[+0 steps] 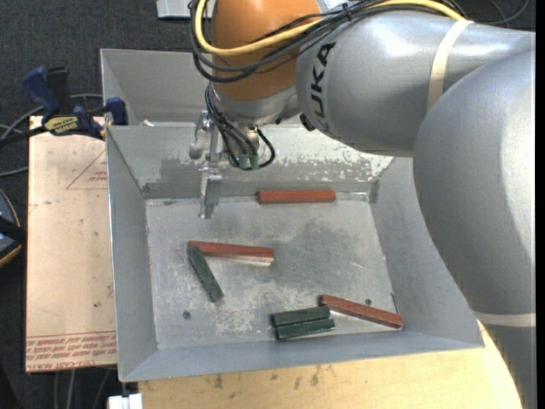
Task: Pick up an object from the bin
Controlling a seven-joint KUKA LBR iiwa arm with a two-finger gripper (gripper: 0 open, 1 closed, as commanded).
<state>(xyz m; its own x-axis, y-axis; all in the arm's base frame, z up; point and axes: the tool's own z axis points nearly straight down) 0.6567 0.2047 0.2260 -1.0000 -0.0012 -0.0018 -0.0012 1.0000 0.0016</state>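
My gripper (207,204) hangs over the back left part of the bin floor, near the back wall, with nothing seen in it. A red-brown stick (296,197) lies flat to its right along the back wall, a short gap away. In front of the gripper, towards the middle, another red-brown stick (230,250) lies nearly level. A dark green stick (205,275) slants down from the left end of that one.
Two dark green blocks (301,322) lie side by side near the front wall, and a red-brown stick (361,311) slants beside them at the front right. The arm's orange dome and cables loom over the bin's back edge.
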